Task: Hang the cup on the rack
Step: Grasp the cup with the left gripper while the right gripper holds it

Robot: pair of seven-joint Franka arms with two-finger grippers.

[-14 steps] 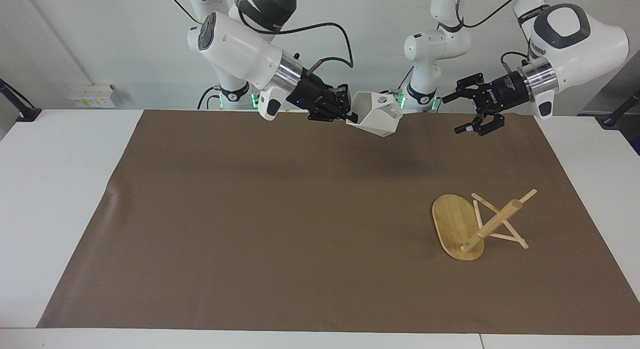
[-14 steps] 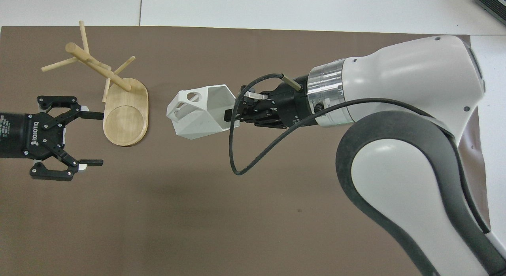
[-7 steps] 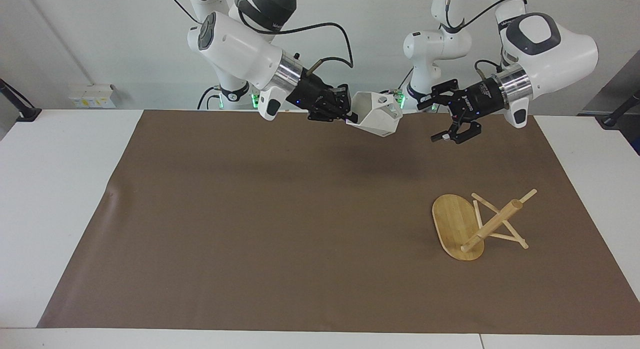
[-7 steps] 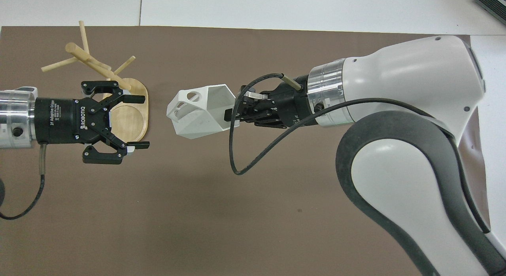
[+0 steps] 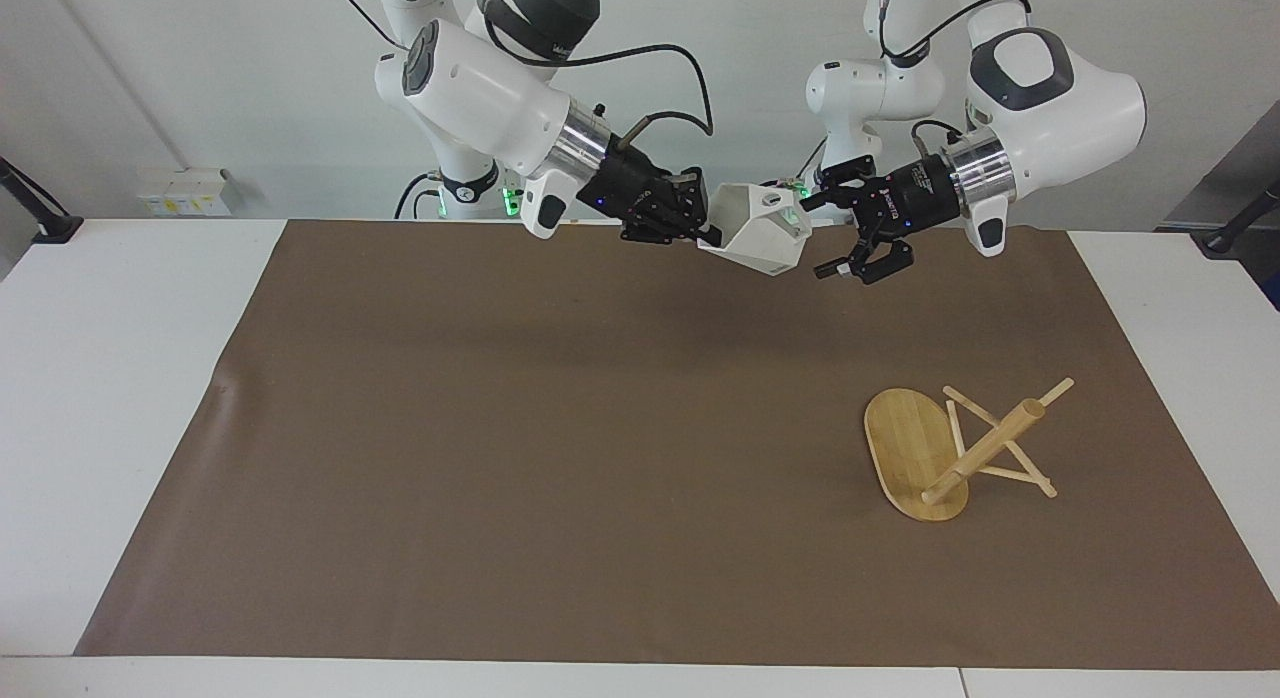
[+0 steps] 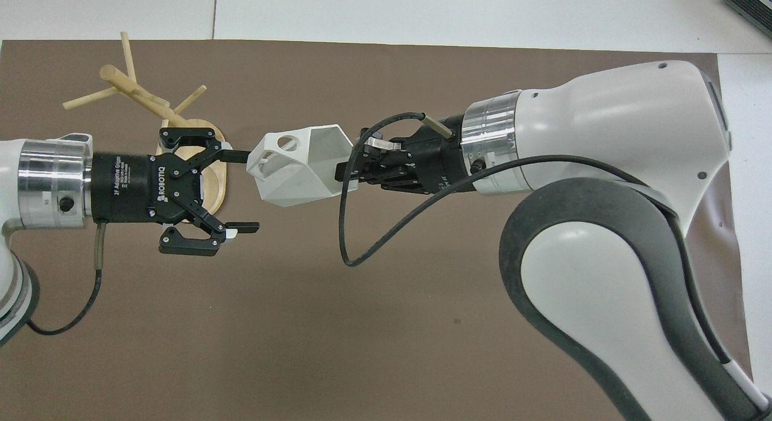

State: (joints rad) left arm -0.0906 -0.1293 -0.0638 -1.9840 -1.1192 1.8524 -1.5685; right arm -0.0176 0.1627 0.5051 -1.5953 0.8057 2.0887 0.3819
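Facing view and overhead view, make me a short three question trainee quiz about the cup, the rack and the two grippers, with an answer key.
1. True or false: the rack stands upright on the brown mat.
2. Which gripper holds the cup? A) left gripper B) right gripper C) neither
3. Fill in: the left gripper's fingers are ____.

Key
1. True: it stands upright, its oval base flat on the mat and its pegs up in the air, toward the left arm's end.
2. B: it is shut on the cup's rim, up in the air.
3. Open, next to the cup's handle side.
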